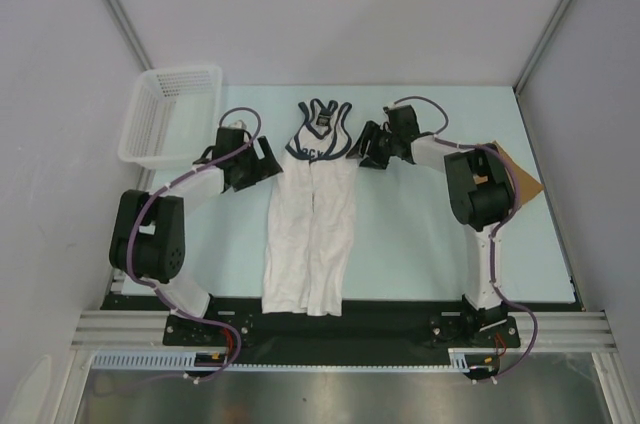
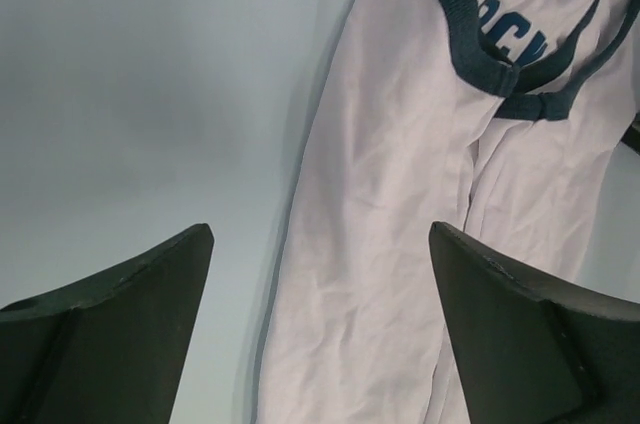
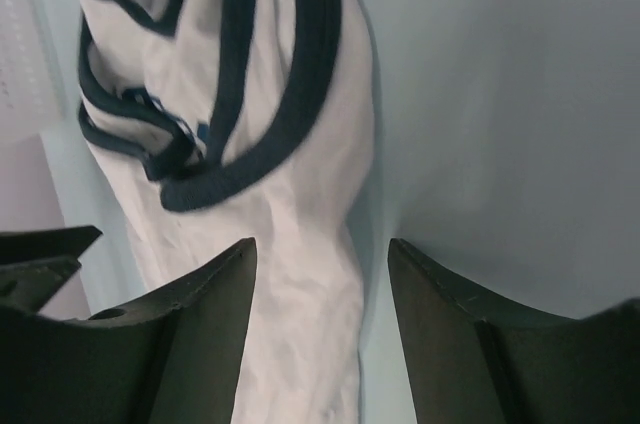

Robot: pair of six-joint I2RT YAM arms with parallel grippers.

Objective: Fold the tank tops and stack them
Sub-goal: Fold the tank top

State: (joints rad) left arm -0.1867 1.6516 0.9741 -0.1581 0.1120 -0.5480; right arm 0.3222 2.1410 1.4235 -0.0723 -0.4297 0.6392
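Rail [image 1: 120, 329]: nearest the camera, carrying both arm bases along the tabletop's near edge.
Tabletop [image 1: 420, 244]: pale blue; both tops and a basket sit on it.
White top [image 1: 312, 234]: in the middle of the tabletop between the arms, neck and straps away from the bases, hem at the near edge. Both sides look turned inward, making one long narrow strip with a line down the centre.
Basket [image 1: 140, 129]: white lattice at the far left corner, apart from the cloth.
Tan top [image 1: 525, 182]: at the right edge, half hidden behind the right arm. The part that shows is flat with straight edges, so it is probably folded, though I cannot be sure.
Left tool [image 1: 270, 159]: jaws wide apart and gripping nothing, just beside the white top's left armhole.
Right tool [image 1: 362, 149]: jaws parted less widely and gripping nothing, at the right armhole edge, with cloth lying flat beneath it.
Done: the lengthwise folds on the white top, by the look of it; the tan top is likely finished.
Left: fold the white strip crosswise, then lay one top on the other. The two lie well apart, so no stack exists yet.
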